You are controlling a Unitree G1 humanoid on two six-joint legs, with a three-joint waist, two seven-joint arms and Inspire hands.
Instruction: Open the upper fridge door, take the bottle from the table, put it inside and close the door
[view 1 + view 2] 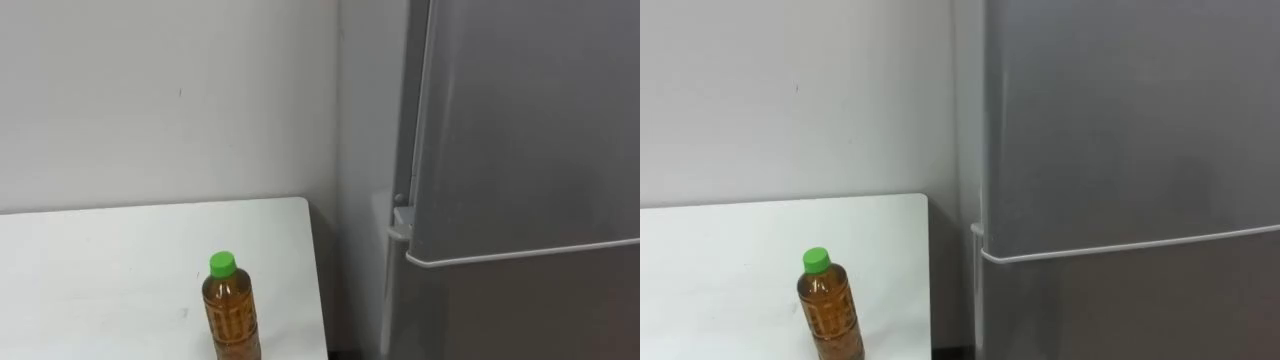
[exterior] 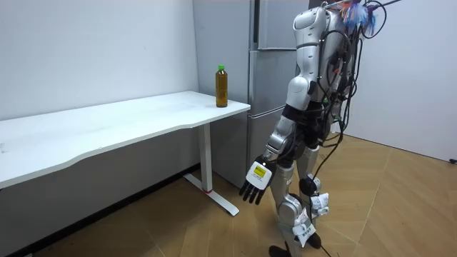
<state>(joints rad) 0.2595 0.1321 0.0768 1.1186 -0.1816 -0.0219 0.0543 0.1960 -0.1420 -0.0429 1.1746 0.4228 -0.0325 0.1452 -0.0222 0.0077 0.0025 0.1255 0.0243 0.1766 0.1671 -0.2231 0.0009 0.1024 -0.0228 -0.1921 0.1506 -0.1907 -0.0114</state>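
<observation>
The bottle (image 1: 232,310) stands upright on the desk (image 1: 110,260), near its right end and well forward of the wall (image 1: 170,100), which rises behind the desk at 12 o'clock. The fridge (image 1: 520,150) stands at the bottle's 3 o'clock, just past the desk's right edge, with a narrow gap between them. Its upper door (image 1: 530,120) sits directly above the lower door (image 1: 520,310). In the room view the robot stands before the fridge, the desk at its 10 o'clock.
</observation>
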